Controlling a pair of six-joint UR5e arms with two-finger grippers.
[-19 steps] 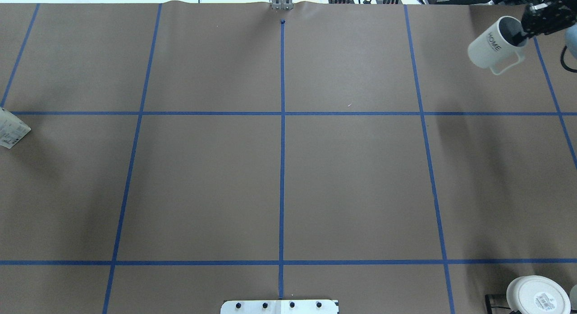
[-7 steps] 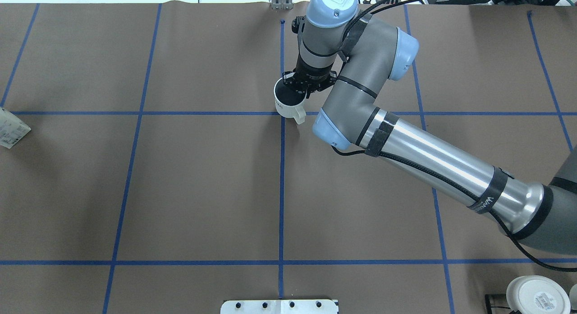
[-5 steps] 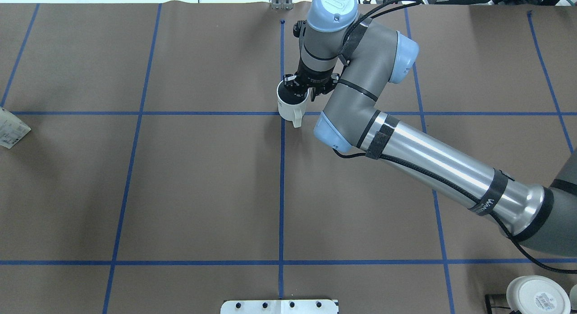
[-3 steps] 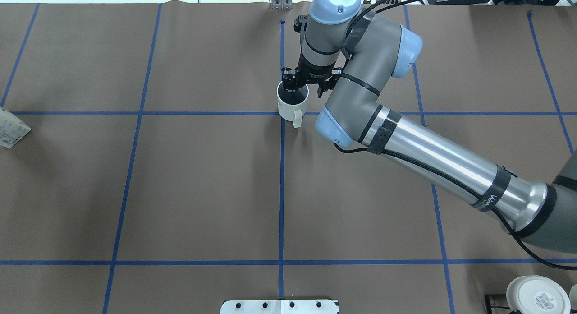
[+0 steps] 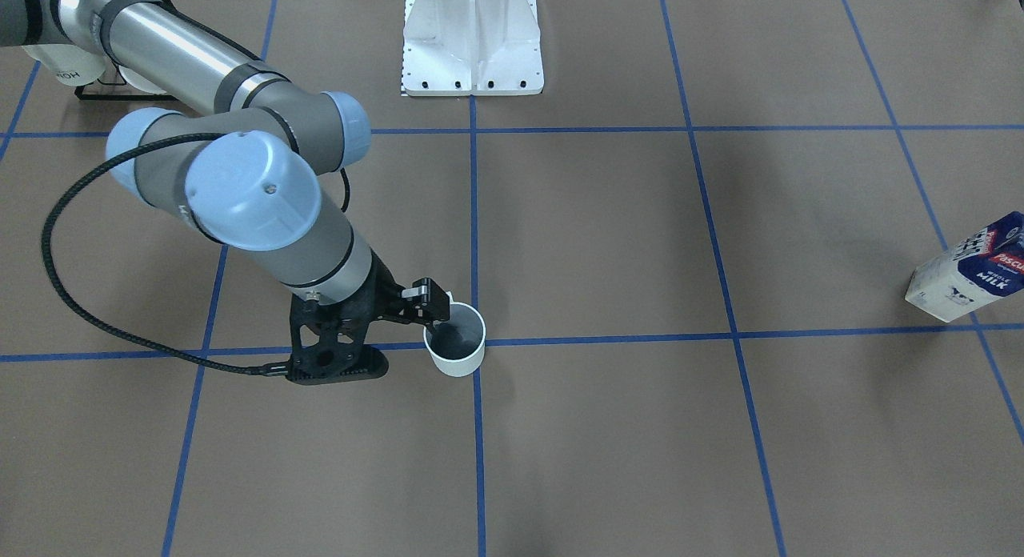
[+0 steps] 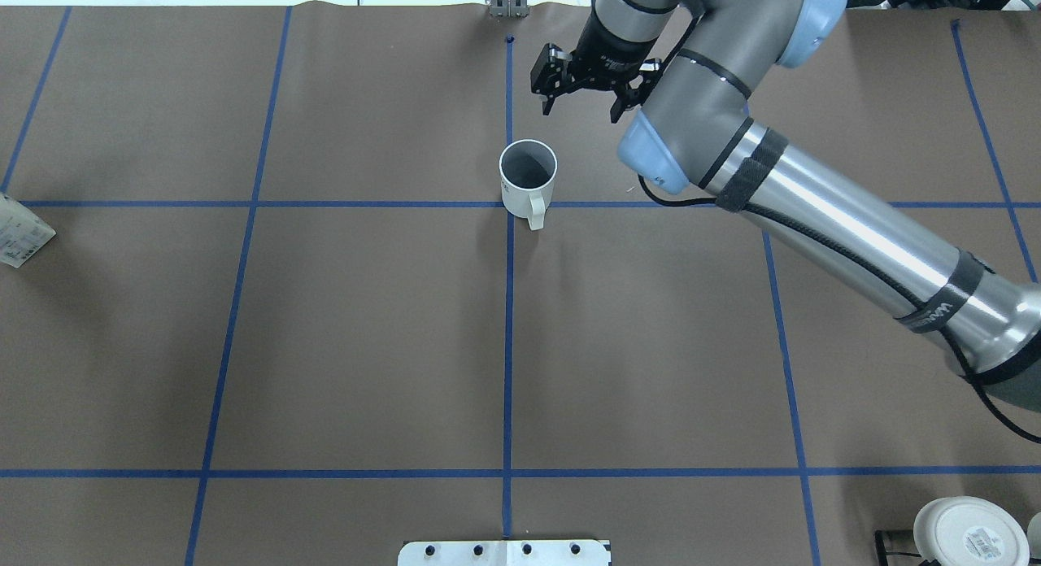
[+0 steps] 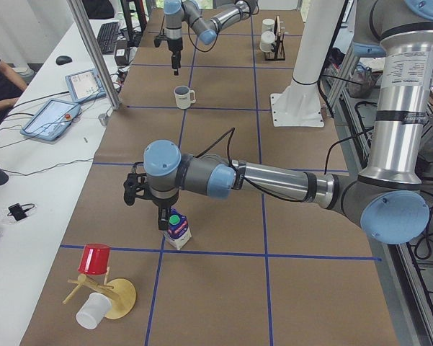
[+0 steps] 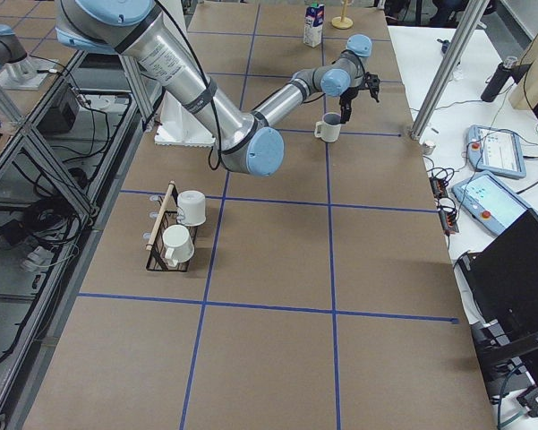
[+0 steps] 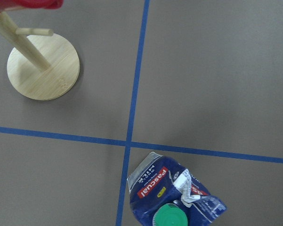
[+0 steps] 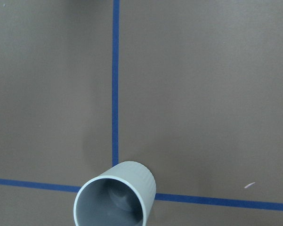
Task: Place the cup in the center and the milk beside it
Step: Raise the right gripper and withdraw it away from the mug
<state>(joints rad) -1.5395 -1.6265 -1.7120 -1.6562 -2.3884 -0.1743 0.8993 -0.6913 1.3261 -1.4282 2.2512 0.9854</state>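
The cup [image 6: 529, 176], a small white mug with a dark grey inside, stands upright at the centre tape crossing, handle toward the robot. It also shows in the front-facing view [image 5: 456, 342] and the right wrist view [image 10: 115, 200]. My right gripper [image 6: 581, 90] is open and empty, raised above and beyond the cup. The milk [image 7: 176, 231], a navy and white carton with a green cap, stands at the table's left end, and shows in the front-facing view [image 5: 968, 269] and the left wrist view [image 9: 174, 197]. My left gripper [image 7: 161, 216] hovers right beside the carton's top; it is open.
A black rack with white cups [image 8: 175, 233] stands at the near right; one cup's labelled base [image 6: 968, 533] shows. A wooden mug tree [image 7: 104, 292] with a red cup stands beyond the milk, its base in the left wrist view [image 9: 43, 66]. The white robot base plate [image 5: 472, 45] sits at the table edge.
My right gripper carried the cup from the far right to the centre crossing, set it down, let go, and lifted away toward the far edge. The milk has not moved.
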